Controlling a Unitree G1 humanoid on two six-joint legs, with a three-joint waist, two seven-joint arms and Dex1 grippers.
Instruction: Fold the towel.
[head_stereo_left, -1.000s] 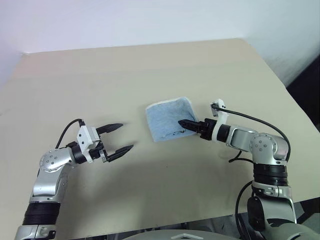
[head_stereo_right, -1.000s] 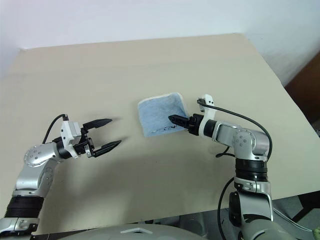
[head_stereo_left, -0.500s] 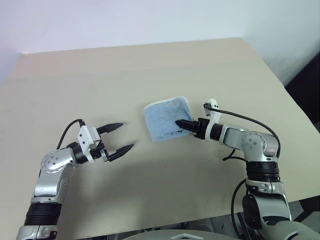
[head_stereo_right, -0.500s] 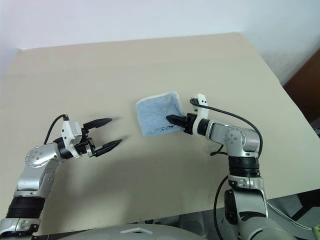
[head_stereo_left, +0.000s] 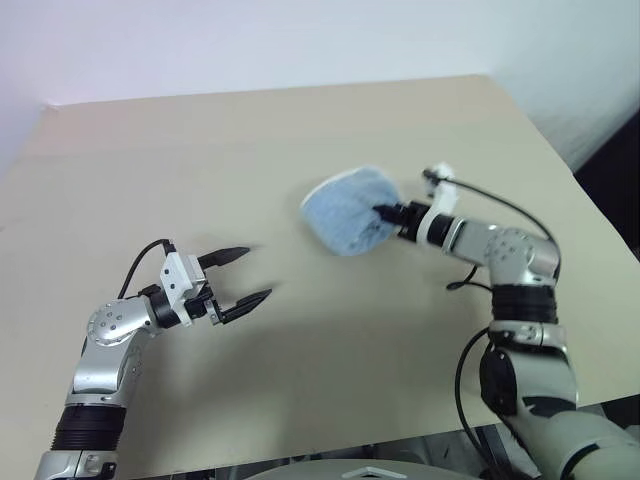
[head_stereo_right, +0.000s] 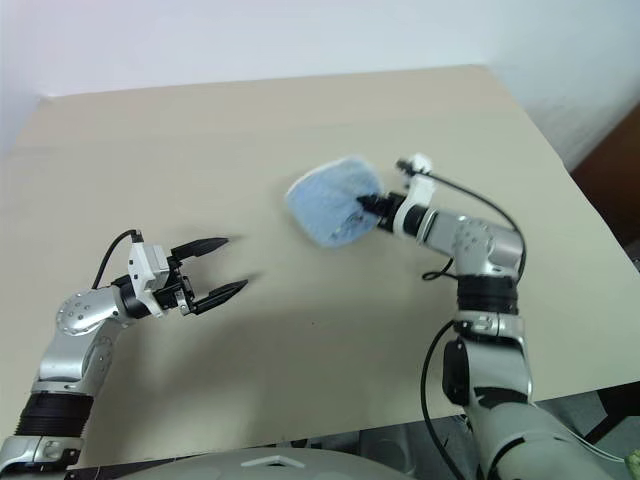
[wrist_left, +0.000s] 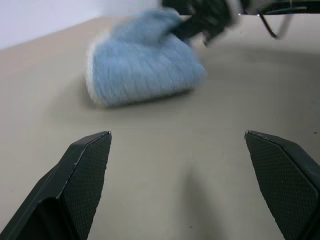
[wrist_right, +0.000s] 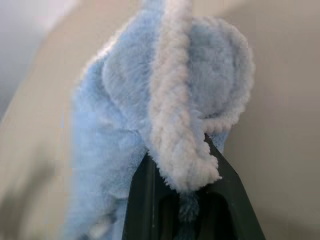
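No lettering, label, brand, number or sign can be read anywhere in front of me.

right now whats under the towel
The towel hangs bunched from the right gripper, shut on its edge. Bare table shows around it; the patch directly beneath is covered.
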